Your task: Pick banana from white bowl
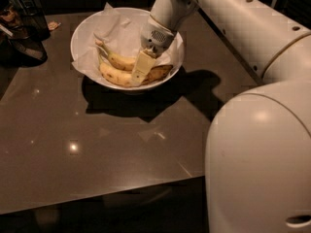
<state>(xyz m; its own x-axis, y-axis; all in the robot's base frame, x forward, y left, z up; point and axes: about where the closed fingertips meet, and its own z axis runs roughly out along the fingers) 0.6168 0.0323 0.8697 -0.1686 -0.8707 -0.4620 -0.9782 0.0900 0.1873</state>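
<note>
The white bowl [78,33] stands at the back of the dark table, lined with crumpled white paper [116,30]. Two yellow bananas lie in its front half: one along the front wall [112,75] and one behind it [121,60]; a browner end [161,72] shows at the right. My gripper [140,70] reaches down into the bowl from the upper right. Its pale tip rests on or between the bananas near their middle. The arm [170,6] hides the bowl's right rear part.
The bowl stands on a glossy brown table [121,149]. Dark objects [24,30] stand at the back left corner, with a small scrap [52,25] beside them. The robot's white body [262,164] fills the front right.
</note>
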